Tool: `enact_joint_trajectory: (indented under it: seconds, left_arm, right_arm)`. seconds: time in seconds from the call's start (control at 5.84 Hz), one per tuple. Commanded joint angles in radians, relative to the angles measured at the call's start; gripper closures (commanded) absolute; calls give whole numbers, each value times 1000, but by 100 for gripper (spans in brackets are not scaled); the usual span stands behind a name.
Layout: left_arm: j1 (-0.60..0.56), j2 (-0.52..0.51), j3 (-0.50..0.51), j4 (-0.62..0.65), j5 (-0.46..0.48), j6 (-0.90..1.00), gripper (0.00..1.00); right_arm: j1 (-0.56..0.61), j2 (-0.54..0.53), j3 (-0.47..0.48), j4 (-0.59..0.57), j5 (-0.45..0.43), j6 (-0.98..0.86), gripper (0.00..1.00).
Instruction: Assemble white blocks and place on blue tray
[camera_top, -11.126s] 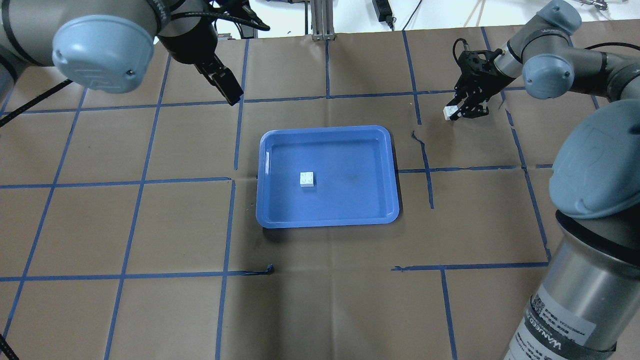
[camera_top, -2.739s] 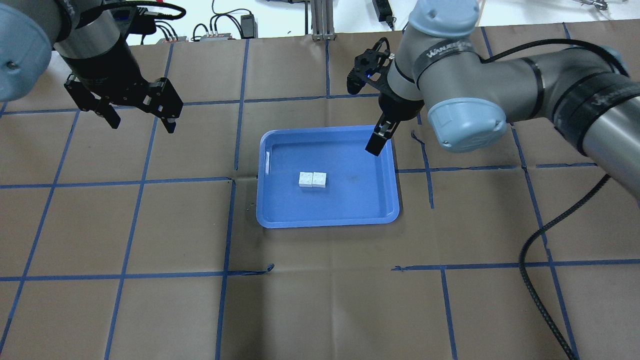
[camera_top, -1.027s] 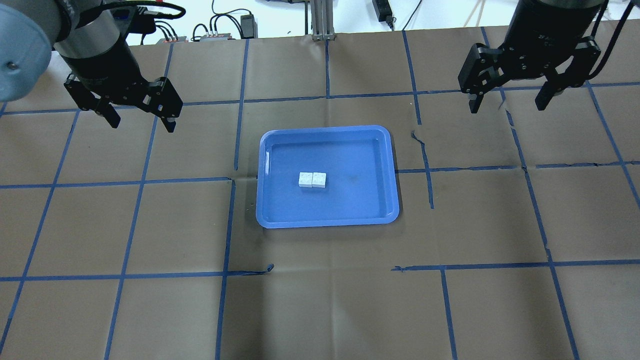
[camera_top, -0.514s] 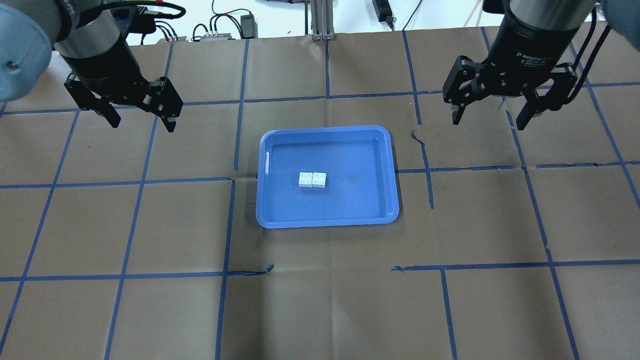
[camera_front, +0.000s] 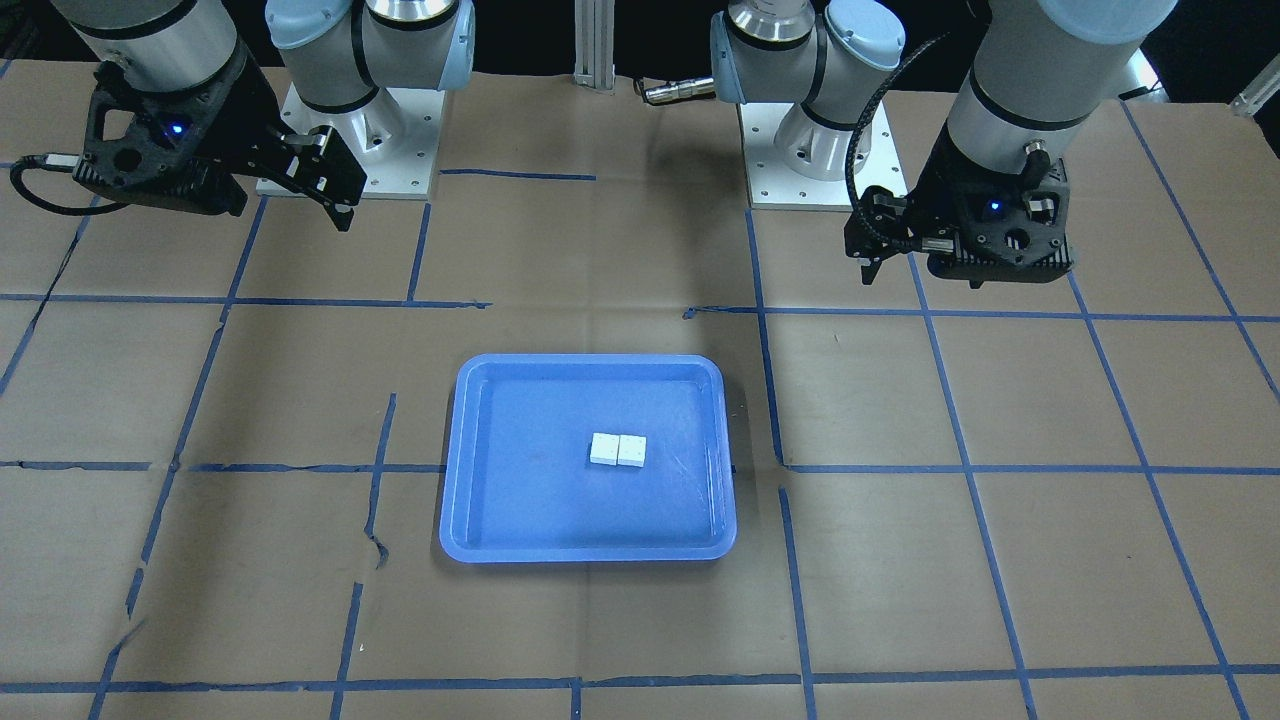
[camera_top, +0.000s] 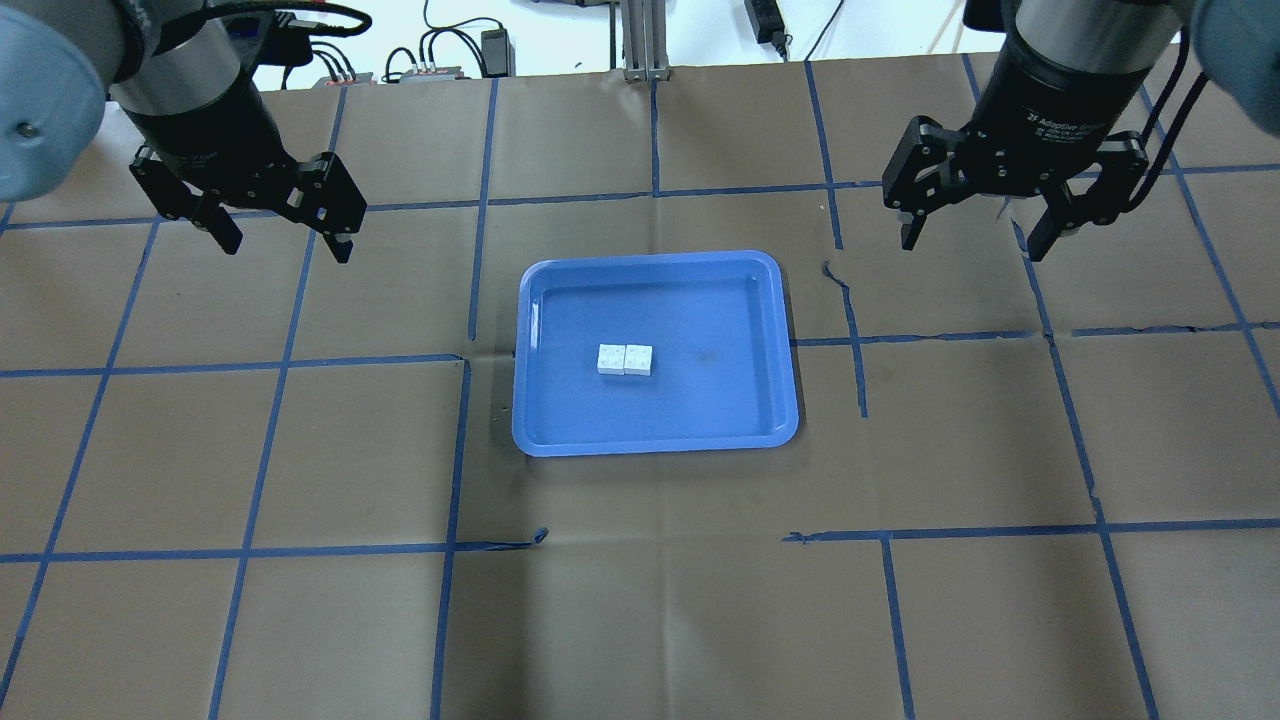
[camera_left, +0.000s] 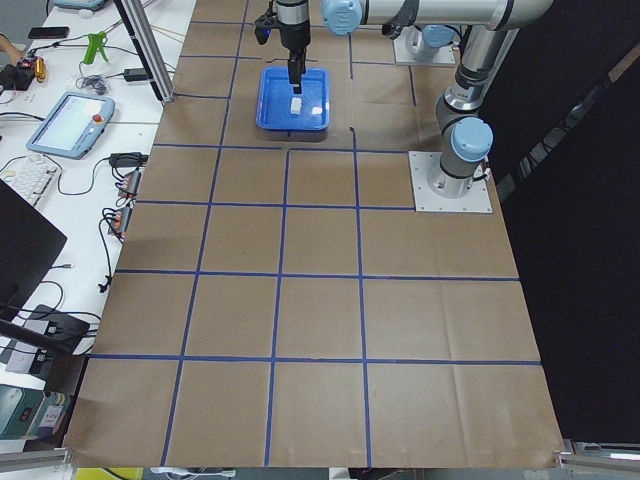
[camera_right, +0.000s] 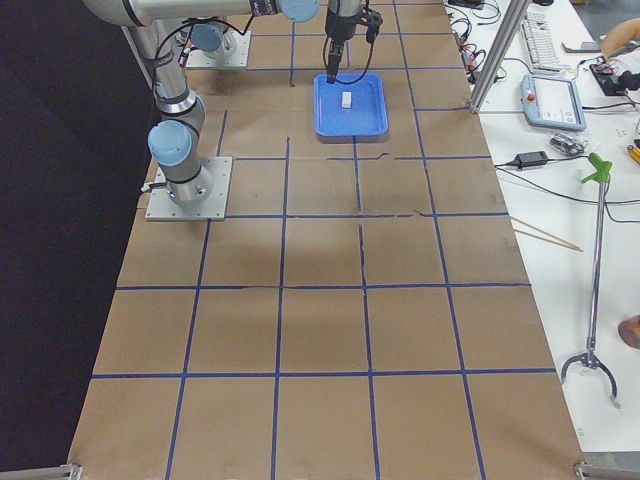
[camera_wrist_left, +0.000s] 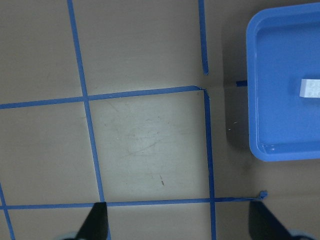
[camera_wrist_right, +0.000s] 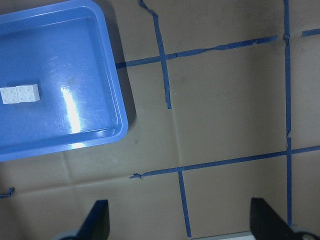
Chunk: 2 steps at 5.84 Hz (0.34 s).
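The two white blocks (camera_top: 625, 359) sit side by side, touching, studs up, near the middle of the blue tray (camera_top: 700, 410). They also show in the front view (camera_front: 618, 450) and in both wrist views (camera_wrist_left: 310, 88) (camera_wrist_right: 19, 93). My left gripper (camera_top: 287, 248) is open and empty, hovering over the table to the left of the tray. My right gripper (camera_top: 974, 248) is open and empty, hovering to the right of the tray. Neither gripper touches the tray or the blocks.
The table is covered in brown paper (camera_top: 640, 600) with a blue tape grid. Cables and power bricks (camera_top: 440, 50) lie beyond the far edge. The two arm bases (camera_front: 360, 150) (camera_front: 820, 150) stand at my side of the table. A bench with a teach pendant (camera_left: 70, 120) runs along the operators' side.
My right gripper set the second block beside the first on the tray, let go and drew back to the right; in the last second it drifted slightly left and down. My left gripper moved to the left.
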Motion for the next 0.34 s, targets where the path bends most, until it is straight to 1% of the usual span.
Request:
enact_joint_trajectory:
  seconds: [0.0,0.17]
  left_arm:
    - [-1,0,0,2,0,1,1]
    - [-1,0,0,2,0,1,1]
  right_arm:
    - [0,-1,-1,-1,-1,0,0]
    - [0,0,-1,-1,-3,-6,0]
